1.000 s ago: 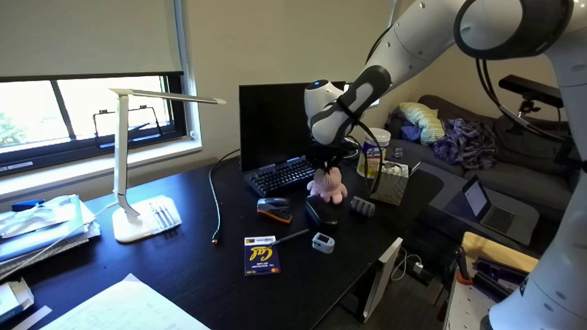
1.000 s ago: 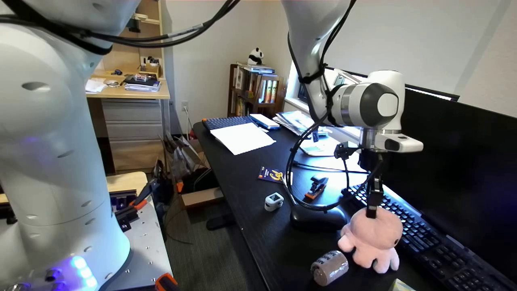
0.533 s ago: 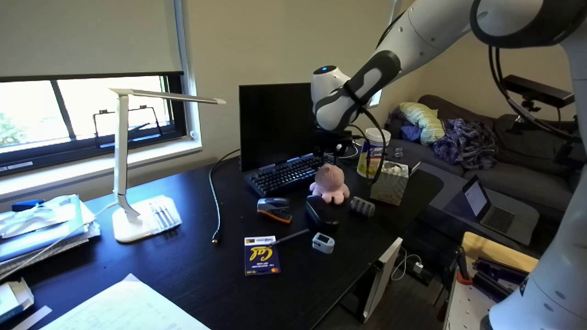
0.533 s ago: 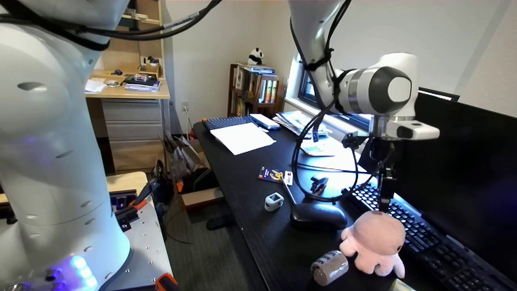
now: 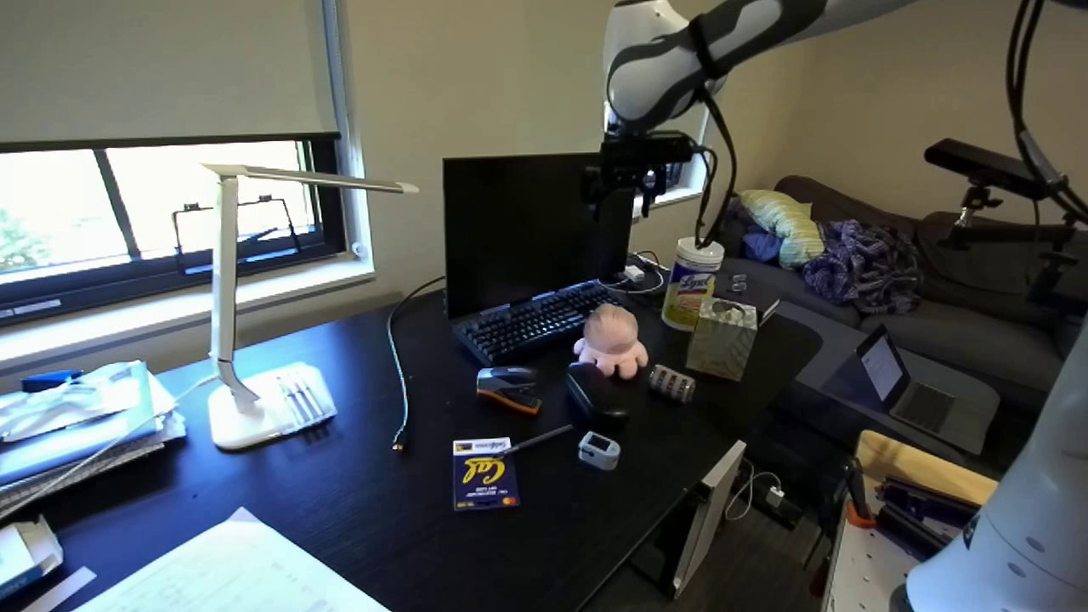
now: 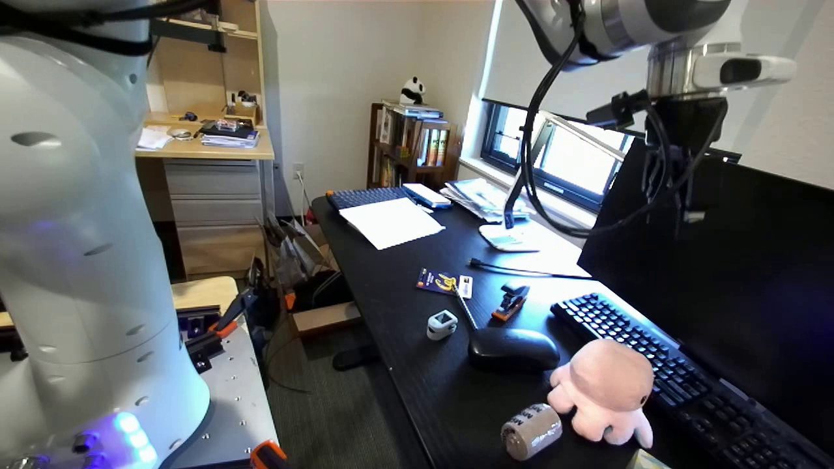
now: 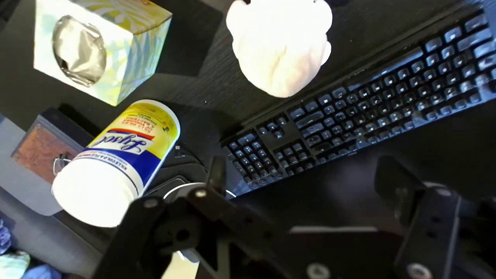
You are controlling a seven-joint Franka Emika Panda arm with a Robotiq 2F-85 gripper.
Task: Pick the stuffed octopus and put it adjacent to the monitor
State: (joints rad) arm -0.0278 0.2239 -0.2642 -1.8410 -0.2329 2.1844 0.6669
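Beside keyboard (image 5: 540, 322), stuffed octopus (image 5: 611, 337), pincer (image 7: 302, 171) risen clear

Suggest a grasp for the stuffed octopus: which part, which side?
I'd pinch the stuffed octopus by its rounded head, from above. It sits head uppermost, short legs splayed on the desk, and the close keyboard would likely crowd an approach from its side.

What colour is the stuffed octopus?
Pale pink: the stuffed octopus shows best in an exterior view; the wrist view washes it nearly white.
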